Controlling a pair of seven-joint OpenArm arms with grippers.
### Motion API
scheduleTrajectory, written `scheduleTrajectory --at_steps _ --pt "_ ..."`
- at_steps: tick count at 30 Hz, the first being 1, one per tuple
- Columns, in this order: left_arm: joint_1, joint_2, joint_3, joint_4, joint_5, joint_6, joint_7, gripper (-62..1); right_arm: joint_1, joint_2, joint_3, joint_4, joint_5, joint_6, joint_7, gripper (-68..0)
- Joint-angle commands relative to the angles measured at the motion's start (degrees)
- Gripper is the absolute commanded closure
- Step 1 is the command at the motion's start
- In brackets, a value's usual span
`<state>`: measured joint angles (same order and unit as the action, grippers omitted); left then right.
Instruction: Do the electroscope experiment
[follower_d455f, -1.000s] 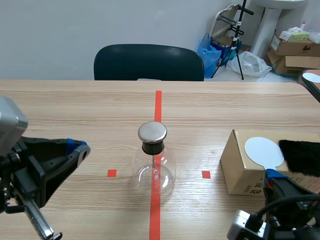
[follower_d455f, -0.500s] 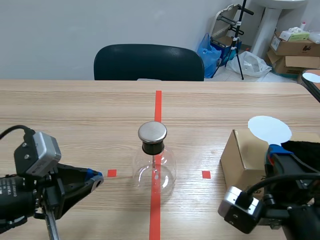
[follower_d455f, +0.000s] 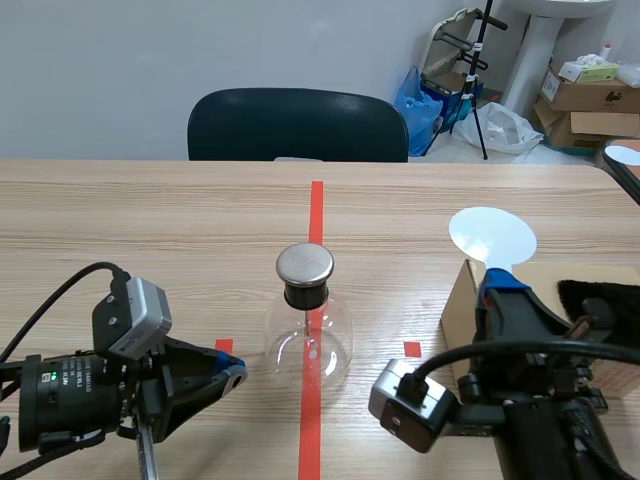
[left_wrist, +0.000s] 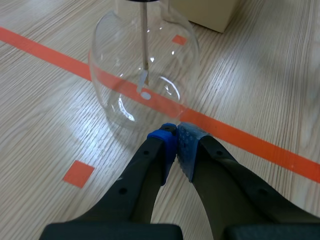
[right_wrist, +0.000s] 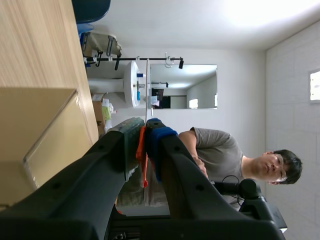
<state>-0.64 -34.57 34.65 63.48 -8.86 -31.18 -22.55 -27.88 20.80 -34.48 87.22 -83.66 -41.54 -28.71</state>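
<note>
Currently our right end effector (follower_d455f: 503, 285) grips the disc wand (follower_d455f: 492, 236), left end effector (left_wrist: 176, 131) clenched empty; swinging low could topple the electroscope (follower_d455f: 308, 335).

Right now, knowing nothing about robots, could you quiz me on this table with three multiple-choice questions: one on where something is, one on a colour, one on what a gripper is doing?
1. Where does the glass flask stand?
A. on a small tape square
B. on the long tape line
C. clear of all tape

2. What colour is the disc that the right gripper holds up?
A. white
B. black
C. red

3. How do the left gripper fingers stand?
A. wide apart
B. clamped on the flask
C. closed together on nothing

Answers: 1 B, since the orange-red line runs straight under the flask in the scene view. 2 A, since the disc shows white above the gripper. 3 C, since in the left wrist view the two pads meet with nothing between them.
</note>
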Motion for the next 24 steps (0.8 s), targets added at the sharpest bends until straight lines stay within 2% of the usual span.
scheduleTrajectory --at_steps 1,6,10,12,18,24 --pt "-0.39 1.25 -0.42 0.39 -0.59 -0.09 -0.57 -2.7 1.51 0.81 -0.52 0.52 -0.04 -3.32 -1.05 -1.1" --pt "-1.46 3.13 -0.44 -1.01 -0.59 0.20 -0.52 -2.7 4.00 0.83 -4.09 0.48 -0.04 -3.13 -3.32 -1.1" --pt "-1.46 4.04 -0.44 -1.03 -0.59 0.61 -0.46 -2.7 5.05 0.83 -5.97 0.48 -0.04 -1.75 -3.78 -1.1" --pt "-1.44 4.63 -0.44 -1.03 -0.59 0.96 -0.37 -2.7 5.20 0.81 -6.51 0.48 -0.04 -0.39 -3.76 -1.1" --pt "-1.44 5.99 -0.44 -1.03 -0.57 3.61 -0.04 -2.7 5.20 0.81 -7.06 0.48 -0.04 -0.07 -2.89 -1.0" --pt "-1.44 6.12 -0.44 -1.05 -0.57 3.65 0.68 -2.7 5.20 0.83 -7.28 0.48 -0.04 1.42 -1.79 -1.0"
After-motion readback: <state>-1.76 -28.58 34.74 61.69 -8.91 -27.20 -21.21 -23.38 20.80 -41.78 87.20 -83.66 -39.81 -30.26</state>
